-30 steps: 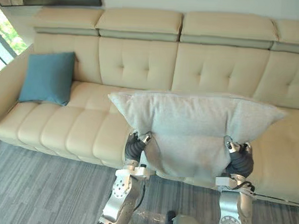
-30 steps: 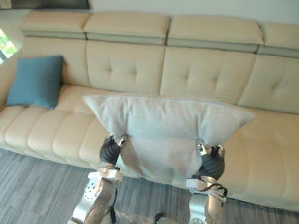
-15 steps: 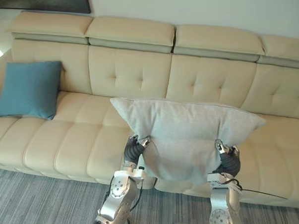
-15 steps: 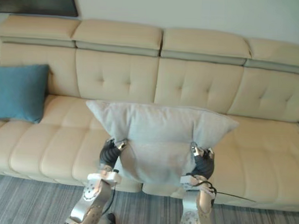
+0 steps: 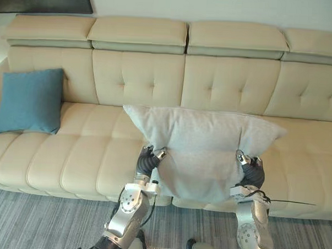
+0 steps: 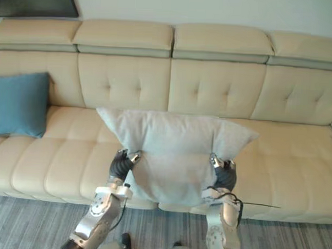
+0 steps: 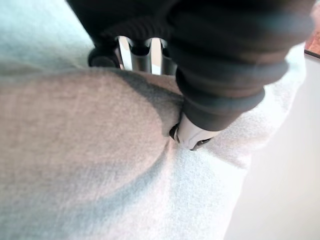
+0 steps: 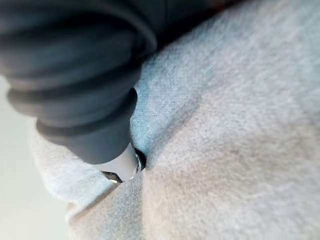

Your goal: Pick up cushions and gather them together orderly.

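Grey square fabric cushion (image 5: 204, 142) pinched by my left hand (image 5: 149, 161) and right hand (image 5: 251, 169), thumbs dug in. Carry step; next I'd set it down right here on the sofa.

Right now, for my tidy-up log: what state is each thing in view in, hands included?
grey cushion: held up in front of the sofa seat, gripped at both sides
blue cushion: untouched, propped upright against the backrest at the sofa's left end
left hand: pinching the grey cushion's left side
right hand: pinching the grey cushion's right side
sofa: bears the blue cushion
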